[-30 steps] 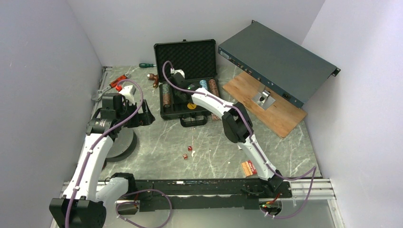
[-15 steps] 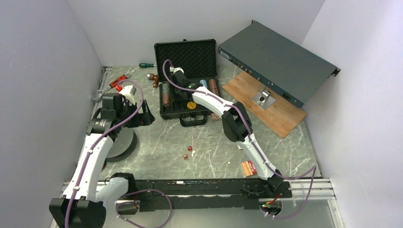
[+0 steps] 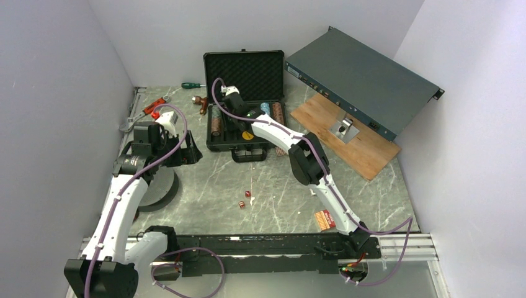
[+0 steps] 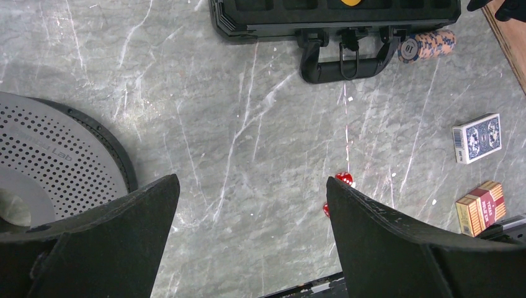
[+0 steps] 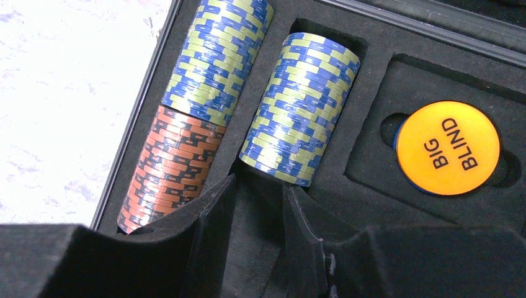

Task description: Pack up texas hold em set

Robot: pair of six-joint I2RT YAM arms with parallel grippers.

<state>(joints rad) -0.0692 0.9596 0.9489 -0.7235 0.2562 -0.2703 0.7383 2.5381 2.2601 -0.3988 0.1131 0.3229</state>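
Texas hold em set: black case (image 3: 224,146) lying open at the far middle of the table (image 3: 205,180), with its egg-crate foam lid (image 3: 244,73) upright behind it and its handle (image 4: 345,67) toward the arms.
Chips in the case: one blue-and-yellow stack (image 5: 218,56) lies end to end with an orange stack (image 5: 166,177) in the outer slot. A second blue-and-yellow stack (image 5: 302,108) fills only part of the next slot.
Button: yellow disc (image 5: 448,148) printed "BIG BLIND", seated in a round foam recess beside the chip slots.
Loose chips: orange-and-blue stack (image 4: 428,45) on its side on the table, against the case front just beside the handle. Its end chip reads "10".
Card decks: blue deck (image 4: 476,138) and red deck (image 4: 481,208) flat on the table, near each other and well apart from the case. Their print is too small to read.
Dice: two red dice (image 4: 344,179) close together on the table, between the case and the arm bases.
Right gripper (image 5: 257,226): down inside the case at the end of the second stack. Its fingers are a narrow gap apart with only black foam between them, nothing held.
Left gripper (image 4: 248,242): above bare table to the left of the case, jaws spread wide, empty.
Perforated disc (image 4: 56,161): grey and round, beneath the left arm. Its faint lettering is unreadable.
Rack box (image 3: 363,81): long and grey-green, tilted above a wooden board (image 3: 347,139) at the right.
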